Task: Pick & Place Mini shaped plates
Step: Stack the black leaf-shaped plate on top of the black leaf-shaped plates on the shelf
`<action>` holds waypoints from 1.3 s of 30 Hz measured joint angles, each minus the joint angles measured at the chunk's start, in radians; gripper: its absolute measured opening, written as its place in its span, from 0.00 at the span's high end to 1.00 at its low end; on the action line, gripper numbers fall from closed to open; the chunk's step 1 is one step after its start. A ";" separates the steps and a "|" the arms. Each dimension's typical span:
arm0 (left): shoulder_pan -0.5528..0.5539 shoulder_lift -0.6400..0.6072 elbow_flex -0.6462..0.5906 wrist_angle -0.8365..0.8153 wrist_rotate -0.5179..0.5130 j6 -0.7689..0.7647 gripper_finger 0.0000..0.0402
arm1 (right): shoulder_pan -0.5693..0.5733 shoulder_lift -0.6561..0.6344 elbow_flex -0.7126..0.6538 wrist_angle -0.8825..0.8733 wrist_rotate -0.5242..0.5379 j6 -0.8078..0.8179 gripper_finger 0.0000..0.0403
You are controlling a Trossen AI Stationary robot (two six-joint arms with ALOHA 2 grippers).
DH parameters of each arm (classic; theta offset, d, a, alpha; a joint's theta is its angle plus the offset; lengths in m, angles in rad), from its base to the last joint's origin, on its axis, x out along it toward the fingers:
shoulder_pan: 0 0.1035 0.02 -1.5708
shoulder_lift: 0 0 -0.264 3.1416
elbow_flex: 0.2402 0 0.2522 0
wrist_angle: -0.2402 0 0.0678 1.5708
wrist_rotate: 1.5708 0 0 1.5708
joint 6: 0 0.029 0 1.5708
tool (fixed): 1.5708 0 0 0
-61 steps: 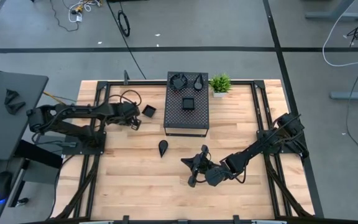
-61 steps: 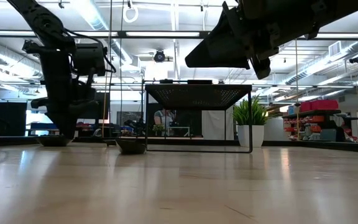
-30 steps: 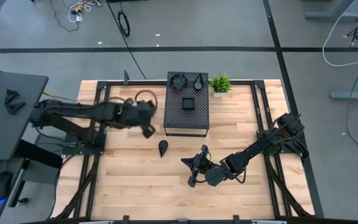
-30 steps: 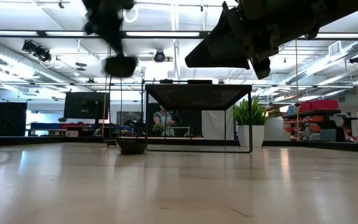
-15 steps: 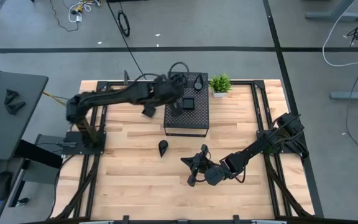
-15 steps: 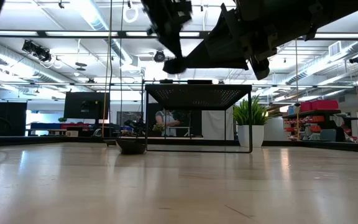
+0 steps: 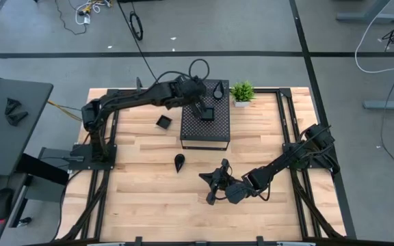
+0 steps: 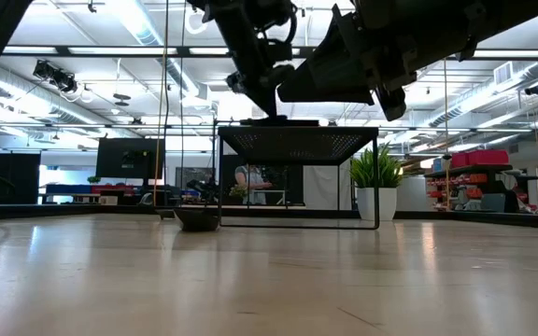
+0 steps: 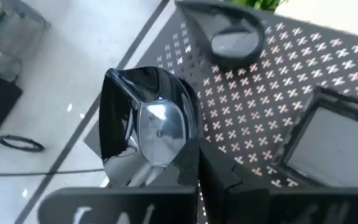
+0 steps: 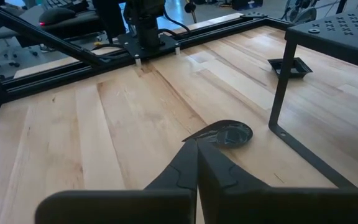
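Fingers of the left gripper are pinched together on the rim of a rounded glossy black plate, which hangs out over the far edge of the perforated box, at the corner away from the potted plant. Holding it by the rim keeps the dish level and leaves its underside free to settle flat on the box top. Three plates already lie up there: a teardrop plate near the plant, a square plate toward the middle and a round one at the far left corner, so the held one seems headed for the open patch beside them. The step in hand looks like the lowering before release.

On the bare table, another square plate sits just beside the box on the left arm's side, and a second teardrop plate lies in front of the box, not yet picked up. The right gripper waits low over the table near the front, its fingers closed on nothing, pointed toward that teardrop as if ready to take it next. A risk is the held plate catching the box edge and tipping.
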 joint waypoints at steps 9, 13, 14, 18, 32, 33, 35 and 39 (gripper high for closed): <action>0.021 0.000 -0.003 0.001 0.005 -0.018 0.98 | 0.000 0.000 0.000 0.000 0.000 0.003 0.99; 0.027 0.000 -0.003 0.001 0.006 -0.017 0.98 | 0.000 0.000 0.000 0.000 0.000 0.003 0.99; 0.027 0.000 -0.003 0.007 0.006 -0.017 0.98 | 0.000 0.000 0.000 0.000 0.000 0.003 0.99; 0.029 -0.001 -0.003 0.021 0.006 -0.010 0.98 | 0.000 0.000 0.000 0.000 0.000 0.003 0.99; 0.035 0.044 -0.003 0.029 0.011 0.008 0.98 | 0.000 0.000 0.000 0.000 0.000 0.003 0.99; 0.035 0.044 -0.003 0.030 0.013 0.008 0.97 | 0.000 0.000 0.000 0.000 0.000 0.003 0.99; 0.035 0.044 -0.003 0.036 0.018 0.008 0.95 | 0.000 0.000 0.000 0.000 0.000 0.003 0.99; 0.035 0.044 -0.003 0.036 0.025 0.008 0.87 | 0.000 0.000 0.000 0.000 0.000 0.003 0.99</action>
